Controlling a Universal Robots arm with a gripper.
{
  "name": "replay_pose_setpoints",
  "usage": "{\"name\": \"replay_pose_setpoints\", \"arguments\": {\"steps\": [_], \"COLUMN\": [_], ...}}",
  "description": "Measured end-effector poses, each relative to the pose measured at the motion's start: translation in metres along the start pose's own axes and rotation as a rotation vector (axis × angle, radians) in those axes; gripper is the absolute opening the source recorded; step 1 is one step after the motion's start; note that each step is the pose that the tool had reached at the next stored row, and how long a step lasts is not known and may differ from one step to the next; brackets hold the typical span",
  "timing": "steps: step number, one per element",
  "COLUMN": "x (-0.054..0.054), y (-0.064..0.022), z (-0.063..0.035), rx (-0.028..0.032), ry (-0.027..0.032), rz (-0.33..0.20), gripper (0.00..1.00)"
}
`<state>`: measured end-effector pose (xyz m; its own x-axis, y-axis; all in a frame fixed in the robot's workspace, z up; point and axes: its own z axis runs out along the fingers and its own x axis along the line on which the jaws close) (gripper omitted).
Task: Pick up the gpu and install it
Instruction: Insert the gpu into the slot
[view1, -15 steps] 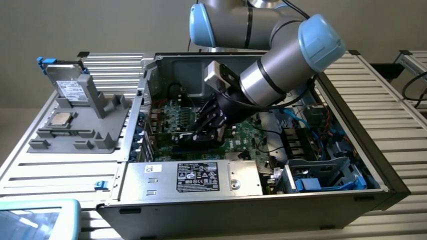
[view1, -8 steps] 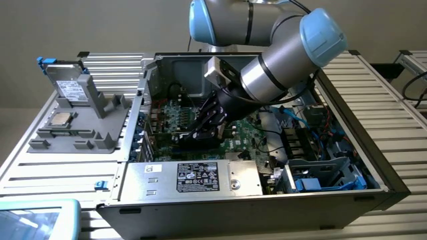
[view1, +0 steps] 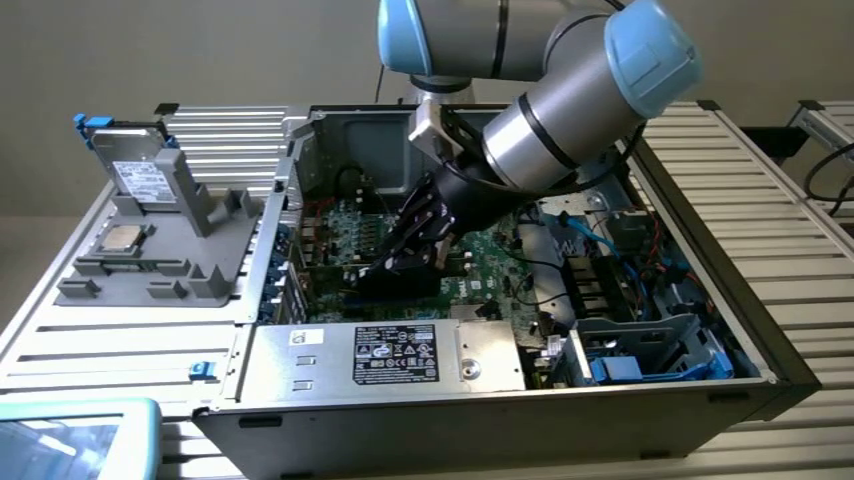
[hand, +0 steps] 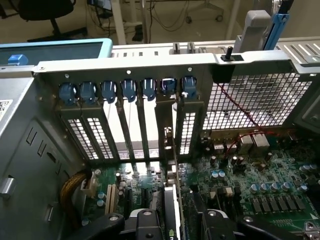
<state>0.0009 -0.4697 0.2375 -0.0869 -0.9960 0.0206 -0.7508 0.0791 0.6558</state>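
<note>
An open PC case is seen lying on its side on a slatted bench, w/ one robot arm reaching down into it from the top of the ext. view. The gripper is sunk inside the case, above the green motherboard. The gpu is between its open fingers, not held: a dark block is seen directly under the fingertips, low over the board, near the case's middle.

In the wrist view the gpu is seen edge-on as a thin upright strip, btwn open black fingers that are set fairly wide apart, one to each side of the card. The card's long axis is judged to run straight from the gripper toward the rear slot panel, w/ the silver bracket end leading. That bracket is lined up w/ a slot opening under the row of blue clips, very near the panel; contact there can't be told. Whether the card's lower edge is already seated in a board connector can't be told either, as that edge is hidden.

The labelled power supply is seen beside the card, toward the camera. A grey holder w/ a silver drive stands well apart, at the ext. view's left.
</note>
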Motion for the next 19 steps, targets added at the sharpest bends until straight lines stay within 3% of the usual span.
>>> {"name": "replay_pose_setpoints", "arguments": {"steps": [7,11,16,18,19], "x": [0.000,-0.001,-0.003,-0.003,-0.003], "y": [0.0170,0.0206,0.0198,0.0196,0.0196], "z": [-0.0195,-0.0238,-0.0246,-0.0247,-0.0248], "rx": [-0.0017,-0.0001,0.0238,0.0424,0.0552], "ry": [0.0059,0.0117,0.0237,0.0308,0.0328], "rz": [0.005,0.009,0.015,0.020,0.021], "gripper": [0.36,0.36,0.36,0.36,0.36]}}
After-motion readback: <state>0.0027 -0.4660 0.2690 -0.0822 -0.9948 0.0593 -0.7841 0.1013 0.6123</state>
